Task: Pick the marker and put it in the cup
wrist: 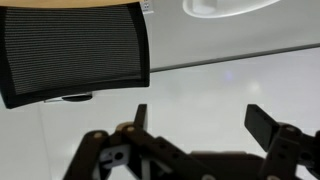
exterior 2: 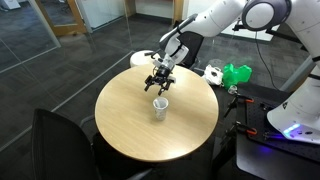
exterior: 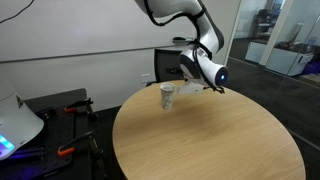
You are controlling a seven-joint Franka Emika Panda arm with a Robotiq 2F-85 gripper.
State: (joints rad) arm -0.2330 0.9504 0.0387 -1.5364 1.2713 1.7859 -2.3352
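Observation:
The whitish paper cup (exterior: 167, 96) stands upright on the round wooden table (exterior: 210, 140), toward its far side; it also shows in an exterior view (exterior 2: 160, 106). My gripper (exterior: 192, 87) hangs well above and off to one side of the cup's rim, apart from it (exterior 2: 158, 86). In the wrist view the two black fingers are spread wide with only pale wall between them (wrist: 203, 125), so the gripper is open and empty. The marker shows in no view. The inside of the cup shows in an exterior view.
A black mesh chair (wrist: 75, 50) stands beyond the table (exterior: 165, 62). Another dark chair (exterior 2: 60, 140) is at the near edge. A green object (exterior 2: 238, 73) and the white base of my arm (exterior 2: 300, 100) stand beside the table. A cart with tools (exterior: 60, 108) stands nearby.

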